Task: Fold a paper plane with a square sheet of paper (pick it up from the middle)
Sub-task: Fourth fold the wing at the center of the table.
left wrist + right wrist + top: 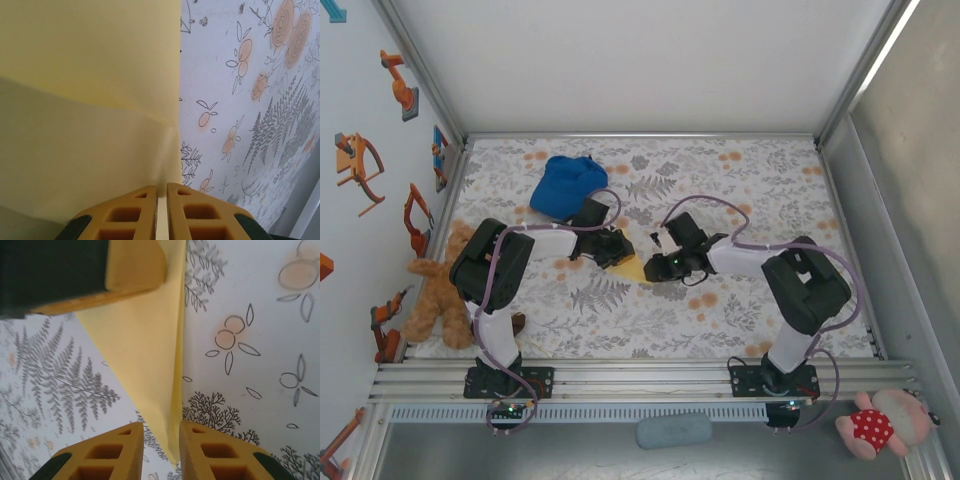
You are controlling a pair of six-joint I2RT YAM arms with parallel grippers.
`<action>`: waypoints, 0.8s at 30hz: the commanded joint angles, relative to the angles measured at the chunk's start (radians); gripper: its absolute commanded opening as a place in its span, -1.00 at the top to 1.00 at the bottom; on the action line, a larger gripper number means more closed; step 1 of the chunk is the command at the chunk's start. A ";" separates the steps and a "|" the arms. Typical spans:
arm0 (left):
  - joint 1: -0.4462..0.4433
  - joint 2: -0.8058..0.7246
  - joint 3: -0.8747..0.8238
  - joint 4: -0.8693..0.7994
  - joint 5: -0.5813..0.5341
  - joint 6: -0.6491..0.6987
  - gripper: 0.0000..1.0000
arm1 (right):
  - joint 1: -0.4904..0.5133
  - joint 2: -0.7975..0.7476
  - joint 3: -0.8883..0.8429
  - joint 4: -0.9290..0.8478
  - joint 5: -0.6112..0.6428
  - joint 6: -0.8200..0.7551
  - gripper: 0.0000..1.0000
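Spotted a brown teddy bear [438,290] at the far left, slumped at the edge of the floral counter [720,320]. Noted a blue cap [565,185] farther back, just behind the left arm's wrist. Found the left claw [616,249] near the counter's middle, slightly open at the yellow paper [632,268]. From its wrist view, saw the two pads [135,210] nearly meeting with only a thin pale edge of the sheet between them, and a broad creased yellow face ahead, its straight right edge against the floral print. Saw the paper lying low between both claws, folded to a point toward the right arm. Found the right claw [657,262] just beside it, slightly spread, with the paper's pointed tip in the gap, close against the finger [215,455] at that view's right; could not tell whether it touched. Caught a pad of the left claw over the paper at that view's upper left. Noticed a pink plush toy [880,425] at the near right, off the counter.
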 commanded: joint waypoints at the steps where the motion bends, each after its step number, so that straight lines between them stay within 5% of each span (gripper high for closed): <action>1: 0.008 0.029 -0.016 -0.052 -0.020 0.008 0.70 | -0.009 -0.078 0.020 -0.021 0.026 0.013 0.48; 9: 0.009 0.043 -0.010 -0.060 -0.019 0.005 0.70 | -0.001 0.035 0.097 -0.006 -0.142 -0.015 0.73; 24: 0.010 0.062 -0.004 -0.124 -0.041 0.005 0.71 | 0.003 0.181 0.180 -0.053 -0.116 -0.038 0.86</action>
